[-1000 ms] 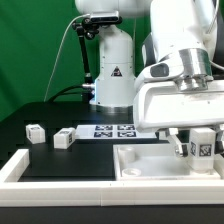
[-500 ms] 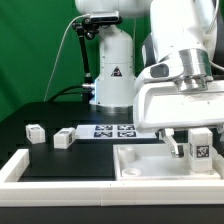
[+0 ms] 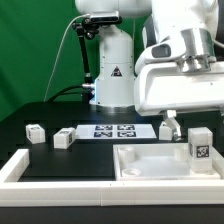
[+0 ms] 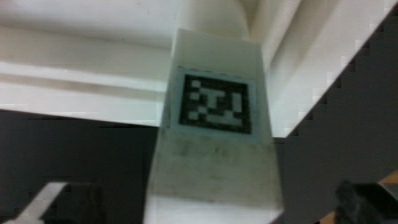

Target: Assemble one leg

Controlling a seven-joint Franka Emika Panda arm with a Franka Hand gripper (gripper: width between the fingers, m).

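Observation:
The leg is a small white block with a black-and-white tag on its near face. It stands upright in the near corner of the large white tray-like piece, at the exterior view's right. My gripper is just above it, open, with one finger showing beside the leg and apart from it. In the wrist view the leg runs up the middle between the two dark fingertips of my gripper, which stand wide of it. The tray's white wall lies behind it.
Two more small white blocks lie on the black table at the exterior view's left. The marker board lies behind the tray. A white border piece runs along the front left. The robot's base stands at the back.
My gripper has let go of the leg and risen; the leg stays standing in the tray's corner. The blocks on the left have not moved.

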